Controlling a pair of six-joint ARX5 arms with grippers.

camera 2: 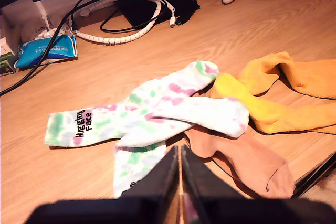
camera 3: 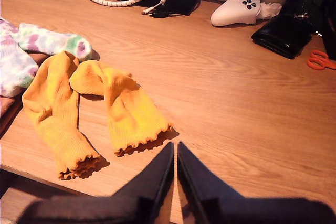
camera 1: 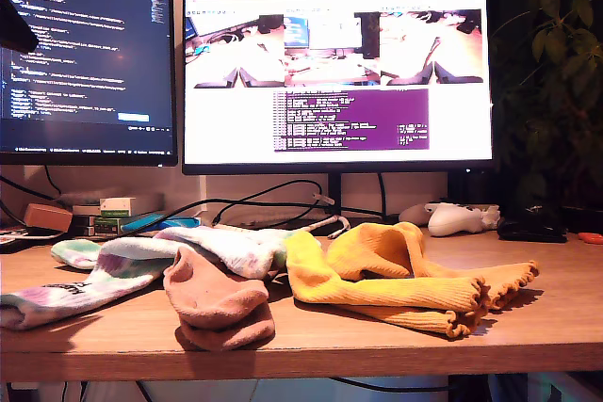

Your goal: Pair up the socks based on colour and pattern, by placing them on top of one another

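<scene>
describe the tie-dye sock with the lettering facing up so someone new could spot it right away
Start at the wooden desk under the monitors and find the sock pile near its front edge. The tie-dye sock lies flat, white with green and purple blotches, stretching from the pile toward the blue packet. Unlike the plain mustard-yellow socks and pink-brown socks beside it, black lettering runs across its cuff.

Soft matt cloth socks lie on a smooth wood-grain desk: ribbed mustard-yellow socks with frilly cuffs just ahead of one pair of matt black jaws, fuzzy tie-dye socks and plain dusty pink socks ahead of the other pair. Beyond, a glossy white plastic game controller.
</scene>
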